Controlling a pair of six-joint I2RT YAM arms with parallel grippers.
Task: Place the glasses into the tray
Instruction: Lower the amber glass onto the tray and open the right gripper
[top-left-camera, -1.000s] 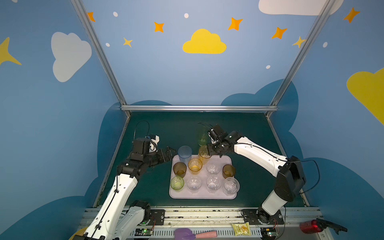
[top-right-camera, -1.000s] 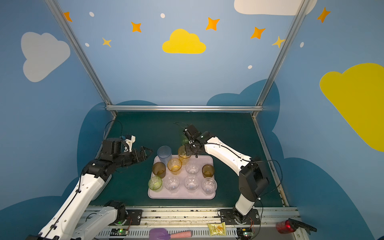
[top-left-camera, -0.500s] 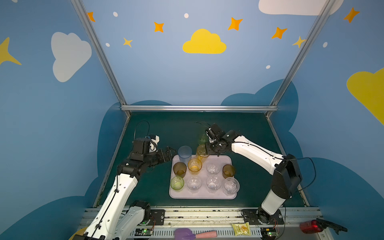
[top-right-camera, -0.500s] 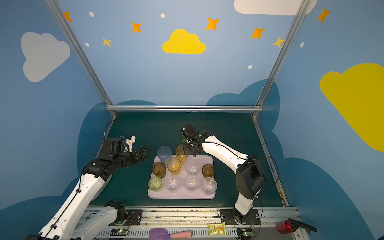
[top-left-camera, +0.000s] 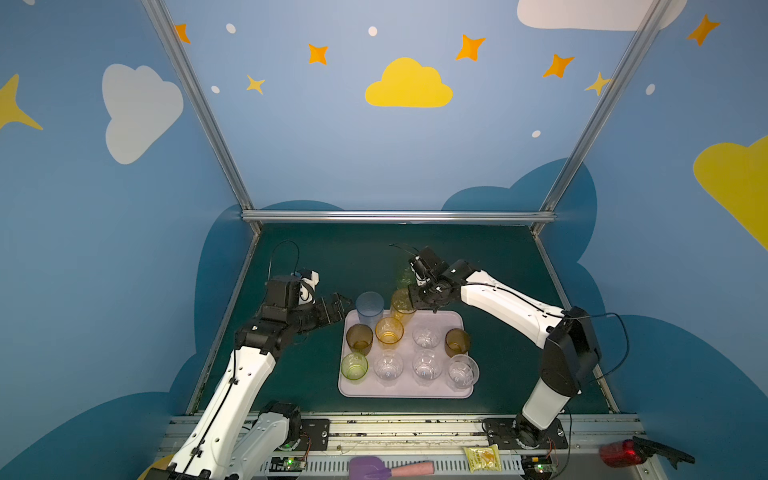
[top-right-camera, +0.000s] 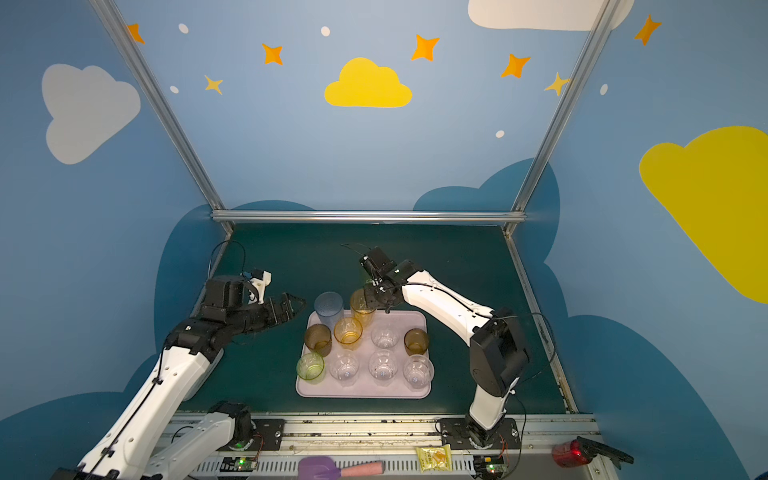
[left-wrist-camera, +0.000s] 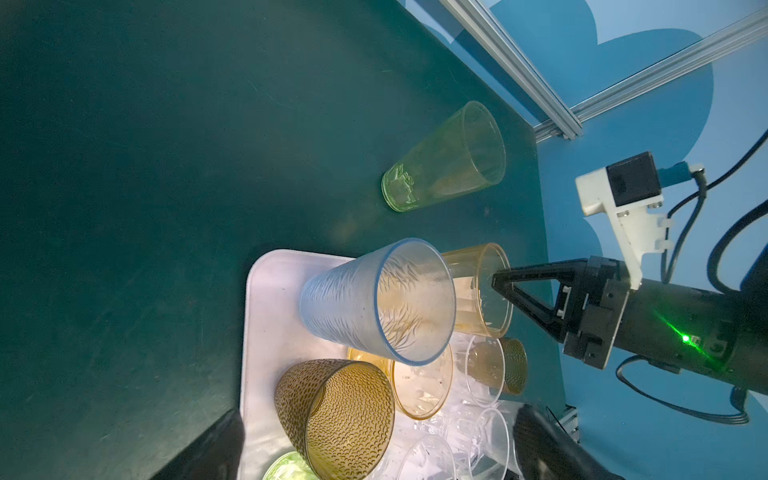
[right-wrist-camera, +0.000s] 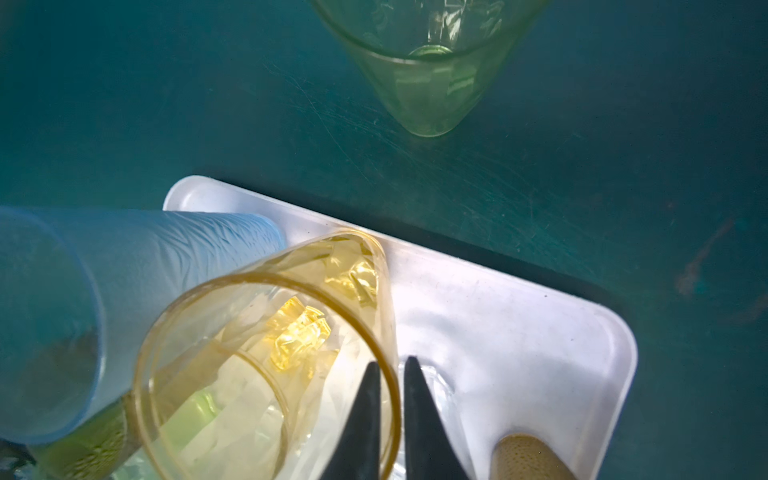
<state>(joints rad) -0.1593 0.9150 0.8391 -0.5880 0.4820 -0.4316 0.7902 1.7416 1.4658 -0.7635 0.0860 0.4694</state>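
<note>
In both top views the left arm (top-left-camera: 249, 370) reaches in from the lower left. The left jaws gape wide and hold nothing, just left of the tray's upper left corner. The pale pink tray (top-left-camera: 405, 392) lies low in the middle of the frame on the dark green desk (top-left-camera: 498, 266). Along its upper edge stand the tall blue tumbler (top-left-camera: 369, 307) and, just right of it, the tall yellow tumbler (top-left-camera: 402, 302). Below them stand eight short tumblers (top-left-camera: 425, 365): two brown, one amber, one green, four clear. The tall green tumbler (left-wrist-camera: 444, 162) stands on the desk just above the tray, apart from it. The right arm (top-left-camera: 507, 307) comes in from the lower right. The right jaws, a narrow slit apart, straddle the yellow tumbler's rim, one finger (right-wrist-camera: 363, 424) inside and the other outside. Whether they pinch it I cannot tell.
</note>
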